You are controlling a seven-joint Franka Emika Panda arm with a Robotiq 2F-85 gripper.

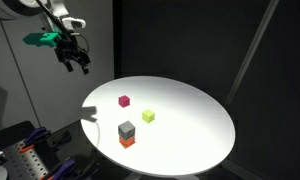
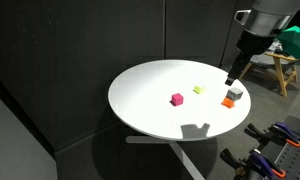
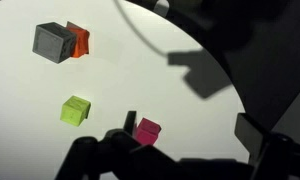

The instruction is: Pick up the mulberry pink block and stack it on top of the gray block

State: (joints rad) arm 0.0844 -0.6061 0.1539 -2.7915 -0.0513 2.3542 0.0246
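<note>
Harsh bright light on the white table (image 1: 190,120), dark surroundings, hard-edged shadow (image 3: 205,75), soft low-resolution detail.

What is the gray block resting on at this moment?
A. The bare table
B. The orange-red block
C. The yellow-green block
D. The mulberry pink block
B: in an exterior view the gray block sits directly on the orange-red block, while the mulberry pink block and yellow-green block lie apart on the table.

You see a smooth, matt round white tabletop (image 1: 195,125). The small magenta-pink cube (image 3: 147,130), the plain gray cube (image 3: 52,42), the yellow-green cube (image 3: 76,110) and the orange-red cube (image 3: 82,41) all look matt; their material you cannot tell.
</note>
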